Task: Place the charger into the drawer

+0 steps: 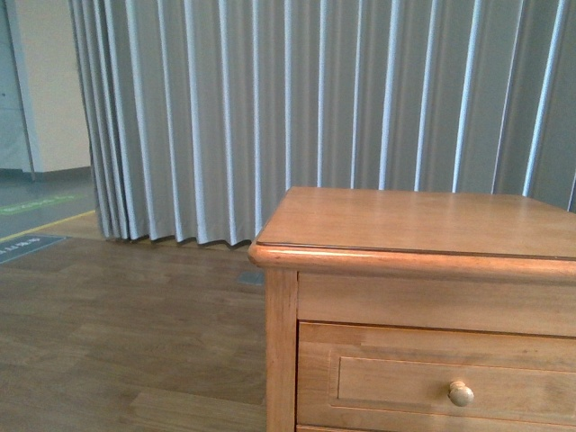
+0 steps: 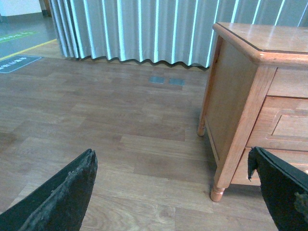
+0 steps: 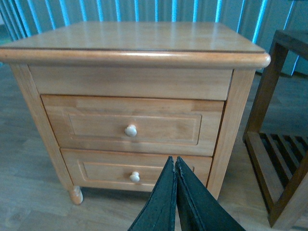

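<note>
The wooden cabinet (image 3: 134, 48) stands on the floor. Its top drawer (image 3: 132, 126) is closed, with a round pale knob (image 3: 130, 130); the drawer also shows in the front view (image 1: 432, 378) with its knob (image 1: 460, 392). The charger is not in view in any frame. My right gripper (image 3: 174, 161) is shut and empty, in front of the cabinet, low by the lower drawer (image 3: 137, 173). My left gripper (image 2: 171, 159) is open and empty, over the floor to the left of the cabinet (image 2: 240, 96).
A grey pleated curtain (image 1: 315, 108) hangs behind the cabinet. A dark wooden rack with a slatted shelf (image 3: 279, 159) stands right beside the cabinet. The cabinet's front leg (image 2: 217, 192) rests on the wood floor (image 2: 120, 125).
</note>
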